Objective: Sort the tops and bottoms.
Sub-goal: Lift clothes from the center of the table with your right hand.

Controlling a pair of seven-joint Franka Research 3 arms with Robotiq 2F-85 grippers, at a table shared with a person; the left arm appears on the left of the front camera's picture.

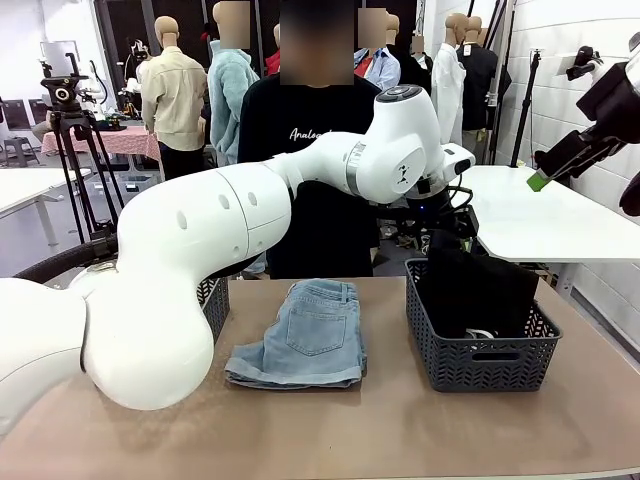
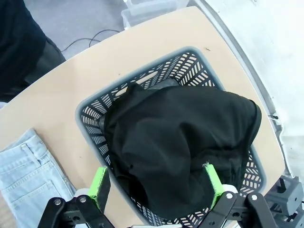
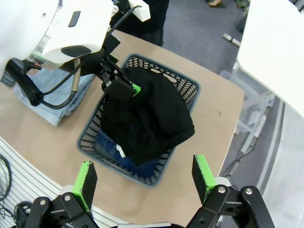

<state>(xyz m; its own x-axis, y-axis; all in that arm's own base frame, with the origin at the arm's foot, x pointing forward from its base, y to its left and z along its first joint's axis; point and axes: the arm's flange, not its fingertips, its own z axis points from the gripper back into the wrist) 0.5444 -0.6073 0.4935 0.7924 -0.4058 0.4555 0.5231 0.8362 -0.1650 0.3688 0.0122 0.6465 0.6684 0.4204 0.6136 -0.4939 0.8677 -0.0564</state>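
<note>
Two claws, two grey baskets, one black top and one pair of pale shorts can be counted on the table (image 1: 330, 430).

The left claw (image 2: 155, 175) hangs over the right basket (image 1: 480, 365), released. Its jaws are spread wide, with one green pad on either side of the black top (image 2: 180, 142). Whether the pads touch the cloth cannot be told. The top is heaped in that basket, rising above the rim and drooping over its right wall. The right claw (image 3: 142, 166) is also wide open and holds nothing. It sits high above the table's right end, well apart from everything.

The shorts (image 1: 300, 340) lie flat at the table's middle, just left of the right basket, pocket side up.

The left basket (image 1: 216, 305) is mostly hidden behind the left arm, and only a corner shows. Under the black top lie a blue cloth (image 3: 114, 159) and a white scrap (image 3: 121, 152), and too little of either shows to name them. A person (image 1: 310, 130) stands at the far side, partly covered by the arm.
</note>
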